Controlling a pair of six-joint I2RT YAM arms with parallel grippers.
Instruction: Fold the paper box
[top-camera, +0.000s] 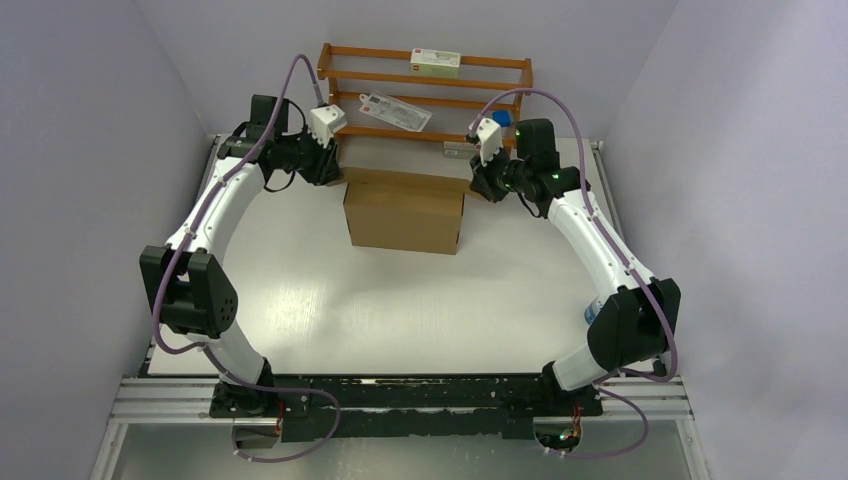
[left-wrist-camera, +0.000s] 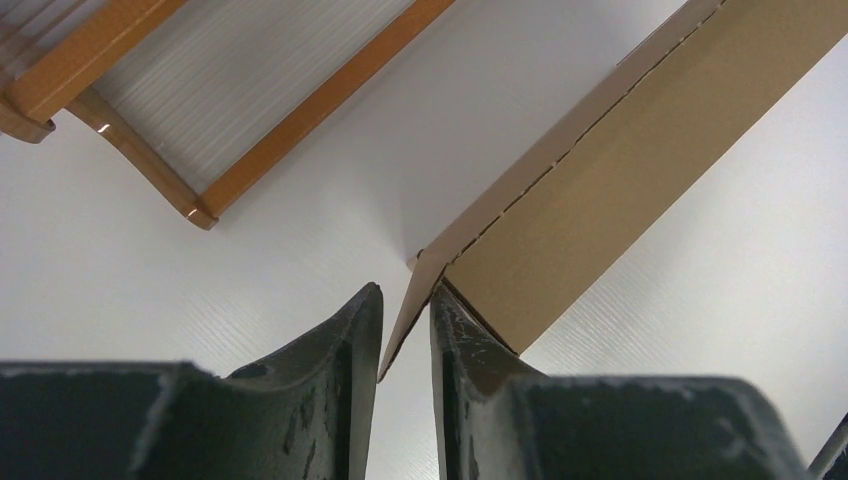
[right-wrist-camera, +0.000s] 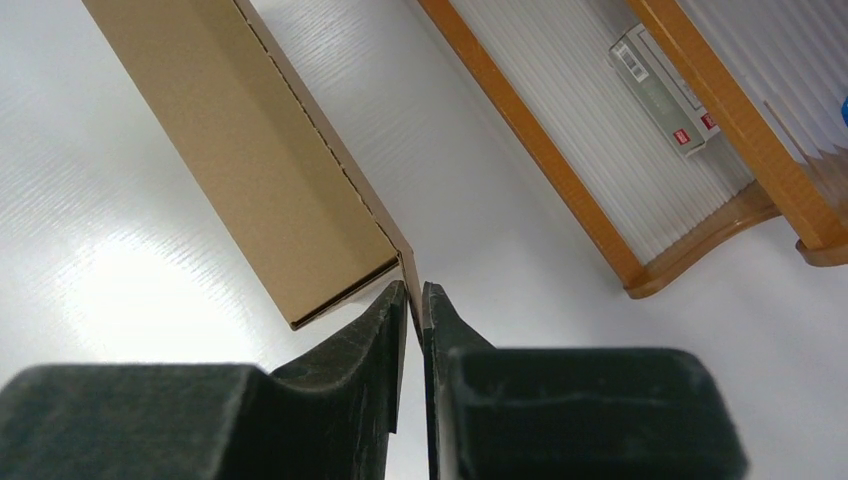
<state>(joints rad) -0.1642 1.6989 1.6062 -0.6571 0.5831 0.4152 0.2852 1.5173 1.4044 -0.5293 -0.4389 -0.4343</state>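
The paper box (top-camera: 404, 212) is plain brown cardboard, standing as a low block at the far middle of the white table. My left gripper (top-camera: 328, 168) is at its far left corner. In the left wrist view a thin side flap (left-wrist-camera: 412, 300) of the paper box (left-wrist-camera: 620, 160) stands between the fingers of the left gripper (left-wrist-camera: 406, 290); it touches the right finger, and a gap shows at the left finger. My right gripper (top-camera: 484, 180) is at the far right corner. There the right gripper (right-wrist-camera: 414, 287) is pinched shut on the flap edge of the paper box (right-wrist-camera: 250, 160).
Directly behind the box stands an orange-brown wooden rack (top-camera: 425, 92) holding white cartons (top-camera: 436, 62) (top-camera: 396, 110). The rack's foot (left-wrist-camera: 200, 210) (right-wrist-camera: 640, 285) lies close to both grippers. A carton (right-wrist-camera: 655, 90) shows through the rack. Pale walls close in left and right.
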